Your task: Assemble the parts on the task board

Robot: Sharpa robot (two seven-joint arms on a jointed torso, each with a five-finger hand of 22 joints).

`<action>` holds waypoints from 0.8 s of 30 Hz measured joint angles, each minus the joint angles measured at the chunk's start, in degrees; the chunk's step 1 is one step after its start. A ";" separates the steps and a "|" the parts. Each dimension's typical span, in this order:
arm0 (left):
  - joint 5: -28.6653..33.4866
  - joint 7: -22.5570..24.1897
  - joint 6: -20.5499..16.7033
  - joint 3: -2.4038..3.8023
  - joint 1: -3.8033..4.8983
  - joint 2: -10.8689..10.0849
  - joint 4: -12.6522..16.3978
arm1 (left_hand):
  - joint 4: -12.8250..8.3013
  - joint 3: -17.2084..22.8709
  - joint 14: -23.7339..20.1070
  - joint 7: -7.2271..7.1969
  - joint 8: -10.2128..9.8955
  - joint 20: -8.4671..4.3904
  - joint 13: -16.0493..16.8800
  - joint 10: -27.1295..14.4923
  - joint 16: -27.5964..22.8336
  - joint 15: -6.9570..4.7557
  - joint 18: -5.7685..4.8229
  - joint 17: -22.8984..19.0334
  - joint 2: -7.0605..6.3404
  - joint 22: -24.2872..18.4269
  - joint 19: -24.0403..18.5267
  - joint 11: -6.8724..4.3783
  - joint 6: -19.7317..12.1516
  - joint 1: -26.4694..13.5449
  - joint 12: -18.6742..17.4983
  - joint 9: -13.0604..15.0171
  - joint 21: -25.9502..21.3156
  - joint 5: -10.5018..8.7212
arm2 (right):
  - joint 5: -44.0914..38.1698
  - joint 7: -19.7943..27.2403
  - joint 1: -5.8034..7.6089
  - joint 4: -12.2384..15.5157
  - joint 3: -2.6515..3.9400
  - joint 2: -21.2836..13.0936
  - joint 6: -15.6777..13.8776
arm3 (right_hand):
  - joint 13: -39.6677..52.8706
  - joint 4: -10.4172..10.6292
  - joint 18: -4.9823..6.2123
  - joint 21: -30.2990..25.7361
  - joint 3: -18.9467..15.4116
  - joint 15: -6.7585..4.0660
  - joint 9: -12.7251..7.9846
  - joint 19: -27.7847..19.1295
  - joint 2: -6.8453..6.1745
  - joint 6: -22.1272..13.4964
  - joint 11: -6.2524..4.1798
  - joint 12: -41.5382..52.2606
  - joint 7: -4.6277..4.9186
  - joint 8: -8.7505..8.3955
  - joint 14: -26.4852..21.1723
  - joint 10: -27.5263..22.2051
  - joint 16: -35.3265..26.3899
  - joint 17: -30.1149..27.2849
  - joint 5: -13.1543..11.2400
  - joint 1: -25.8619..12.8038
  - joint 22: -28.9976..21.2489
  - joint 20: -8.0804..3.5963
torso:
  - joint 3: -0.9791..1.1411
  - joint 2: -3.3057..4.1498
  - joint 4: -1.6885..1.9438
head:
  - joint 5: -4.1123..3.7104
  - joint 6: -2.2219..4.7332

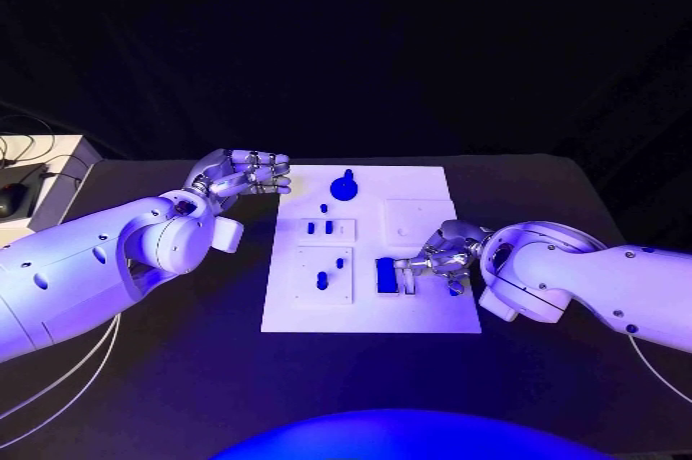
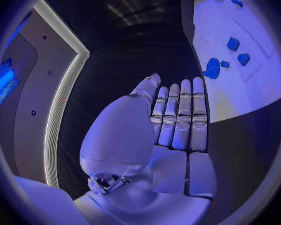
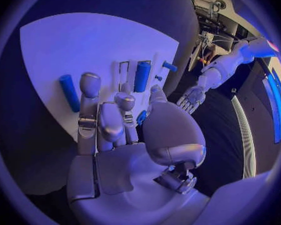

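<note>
The white task board (image 1: 433,180) lies in the middle of the table. My right hand (image 1: 437,257) hovers low over its near right part, fingers curled. A small blue part (image 3: 141,117) shows past the thumb, mostly hidden, but the hand holds nothing. A blue block (image 1: 387,273) stands just left of the fingertips, and a blue cylinder (image 1: 456,287) lies beside the hand. Further off are a round blue part (image 1: 345,187) and small blue pieces (image 1: 320,226). My left hand (image 1: 245,173) hangs left of the board's far corner, its fingers (image 2: 178,117) straight, holding nothing.
More small blue pieces (image 1: 332,270) stand in the board's near left panel. A pale box with cables (image 1: 29,180) stands at the table's far left edge. Bare black table (image 1: 173,380) stretches between the board and the front edge.
</note>
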 measured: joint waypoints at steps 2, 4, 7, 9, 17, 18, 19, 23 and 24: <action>0.01 0.03 -0.01 0.00 0.00 0.04 -0.02 | 0.00 0.00 0.00 0.00 0.00 0.00 0.00 0.00 0.00 0.00 0.00 0.00 0.00 0.00 0.00 0.00 0.00 0.00 0.00 0.00 0.00 0.00 | 0.46 0.35 0.30 0.35 0.10 -1.46 0.01 | 0.00 -0.42 0.00 0.00 0.08 0.00 0.00 0.00 0.38 0.00 0.00 0.00 0.00 0.00 0.00 0.00 0.00 0.05 0.79 0.38 0.00 0.00 | 0.01 -0.02 -0.01 | -0.12 0.08; 0.02 0.05 -0.01 0.00 0.00 0.08 -0.05 | 0.00 0.00 0.00 0.00 0.00 0.00 0.00 0.00 0.00 0.00 0.00 0.00 0.00 0.00 0.00 0.00 0.00 0.00 0.00 0.00 0.00 0.00 | 0.81 0.54 0.60 0.52 0.17 -2.66 0.21 | 0.00 -0.94 0.00 0.00 0.01 0.00 0.00 0.00 0.38 0.00 0.00 0.00 0.00 0.00 0.00 0.00 0.00 0.11 2.06 0.38 0.00 0.00 | 0.02 -0.03 -0.04 | -0.26 0.19; 0.04 0.09 -0.02 0.00 0.00 0.18 -0.10 | 0.00 0.00 0.00 0.00 0.00 0.00 0.00 0.00 0.00 0.00 0.00 0.00 0.00 0.00 0.00 0.00 0.00 0.00 0.00 0.00 0.00 0.00 | 1.16 0.59 0.95 0.33 0.24 -4.66 1.21 | 0.00 -1.87 0.00 0.27 -0.51 0.00 0.00 0.00 0.84 0.00 0.00 0.00 0.00 0.00 0.00 0.00 0.00 0.18 2.19 0.84 -0.01 0.00 | 0.02 -0.05 -0.05 | -0.45 0.34; 0.06 0.12 -0.02 0.00 0.00 0.27 -0.12 | 0.00 0.00 0.00 0.00 0.00 0.00 0.00 0.00 0.00 0.00 0.00 0.02 0.00 -0.05 0.00 0.00 0.00 0.00 0.00 0.00 0.00 0.00 | 1.10 0.59 1.06 -0.14 0.24 -5.89 2.43 | 0.00 -2.22 0.00 0.49 -0.49 0.00 0.00 0.00 0.83 0.00 0.00 0.00 0.00 0.00 0.00 0.00 0.00 0.29 2.20 0.83 -0.01 0.00 | 0.03 -0.05 -0.04 | -0.61 0.46; 0.11 0.26 -0.02 0.00 0.00 0.51 -0.17 | 0.00 0.00 0.00 0.00 0.00 0.00 0.00 0.00 0.00 0.00 0.00 0.06 0.00 -0.08 0.00 0.00 0.00 0.00 0.00 0.00 0.00 0.00 | -3.23 0.40 1.13 -0.98 0.14 -8.81 6.76 | 0.07 -2.74 0.00 1.32 -0.66 0.00 -0.01 0.00 1.13 0.00 0.00 0.00 0.00 0.00 0.00 0.00 0.24 0.65 2.52 1.14 -0.02 0.00 | 0.05 -0.01 -0.09 | -1.33 0.74; 0.12 0.28 -0.02 0.00 0.00 0.55 -0.17 | 0.00 0.00 0.00 0.00 0.00 0.00 0.00 0.00 0.00 0.00 0.00 0.05 0.00 -0.08 0.00 0.00 0.00 0.00 0.00 0.00 0.00 0.00 | -3.89 0.37 1.12 -1.00 0.11 -8.95 7.14 | 0.07 -2.78 0.00 1.34 -0.70 0.00 -0.07 0.00 1.13 0.00 0.00 0.00 0.00 0.00 0.00 0.00 0.24 0.68 2.52 1.14 -0.02 0.00 | 0.07 0.00 -0.10 | -1.41 0.74; 0.12 0.31 -0.02 0.00 0.00 0.59 -0.17 | 0.00 0.00 0.00 0.00 0.00 0.00 0.00 0.00 0.00 0.00 0.00 0.05 0.00 -0.08 0.00 0.00 0.00 0.00 0.00 0.00 0.00 0.00 | -4.70 0.31 1.06 -1.01 0.08 -9.08 7.57 | 0.07 -2.78 0.00 1.34 -0.70 0.00 -0.10 0.00 1.13 0.00 0.00 0.00 0.00 0.00 0.00 0.00 0.24 0.72 2.52 1.14 -0.02 0.00 | 0.07 0.01 -0.10 | -1.52 0.76; 0.14 0.40 -0.02 0.00 0.00 0.63 -0.18 | 0.00 0.00 0.00 0.00 0.00 0.00 0.00 0.00 0.00 0.00 0.00 0.05 0.00 -0.13 0.00 0.00 0.00 0.00 0.00 0.00 0.00 0.00 | -6.99 0.09 0.47 -0.86 -0.02 -9.10 8.63 | 0.12 -2.78 0.00 1.34 -0.70 0.00 -0.14 0.00 1.13 0.00 0.00 0.00 0.00 0.00 0.00 0.00 0.24 0.73 2.52 1.14 -0.02 0.00 | 0.07 0.04 -0.04 | -1.76 0.77; 0.14 0.42 -0.02 0.00 0.00 0.63 -0.18 | 0.00 0.00 0.00 0.00 0.00 0.00 0.00 0.00 0.00 0.00 0.00 0.05 0.00 -0.13 0.00 0.00 0.00 0.00 0.00 0.00 0.00 0.00 | -7.44 0.02 0.31 -0.82 -0.05 -9.04 8.81 | 0.11 -2.78 0.00 1.34 -0.70 0.00 -0.14 0.00 1.13 0.00 0.00 0.00 0.00 0.00 0.00 0.00 0.24 0.73 2.52 1.14 -0.02 0.00 | 0.06 0.04 -0.04 | -1.80 0.76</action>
